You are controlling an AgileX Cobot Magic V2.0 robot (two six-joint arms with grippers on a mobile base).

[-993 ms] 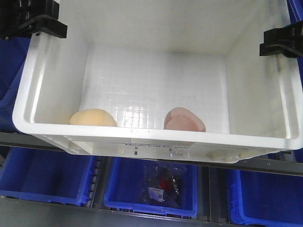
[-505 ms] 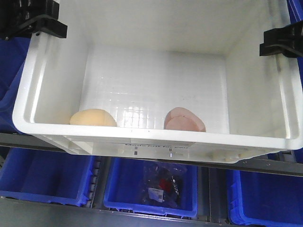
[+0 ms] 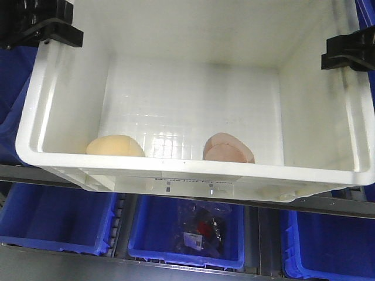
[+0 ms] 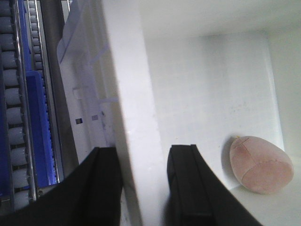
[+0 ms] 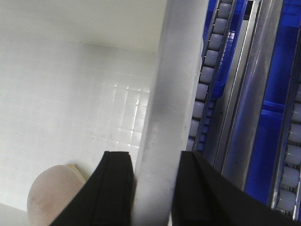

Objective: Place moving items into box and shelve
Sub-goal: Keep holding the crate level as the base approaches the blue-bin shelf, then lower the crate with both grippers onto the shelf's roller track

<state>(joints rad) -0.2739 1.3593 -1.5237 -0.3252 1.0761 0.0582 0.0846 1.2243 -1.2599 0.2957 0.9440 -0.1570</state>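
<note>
Nothing visibly changed across the last second in the front view: box in the same place, same tilt, both toys unmoved inside. Reads as a steady hold or a very slow carry, not a release; packing looks done, shelving not yet finished.

Box large, white, filling most of the front view, its near rim hanging over the shelf rail, with blue bins on the level below. Whether the base rests on anything cannot be told. Middle bin holding a clear bag with dark and red contents.

Left gripper at the far-left corner of the rim, right gripper on the far-right wall, both black and set across the rim. In the left wrist view, left gripper astride the white wall, one finger outside, one inside, jaws narrowed until both fingers press the plastic. In the right wrist view, right gripper the same way on the opposite wall, clamped on it, roller track and blue bins running just beside.

Cream toy on the box floor at the near left, against the near wall. Pink toy at the near right of centre, well apart from the cream one; also seen in the left wrist view resting in a floor corner.

Likely next: ease the box further onto the shelf, level, before opening either pair of jaws.
</note>
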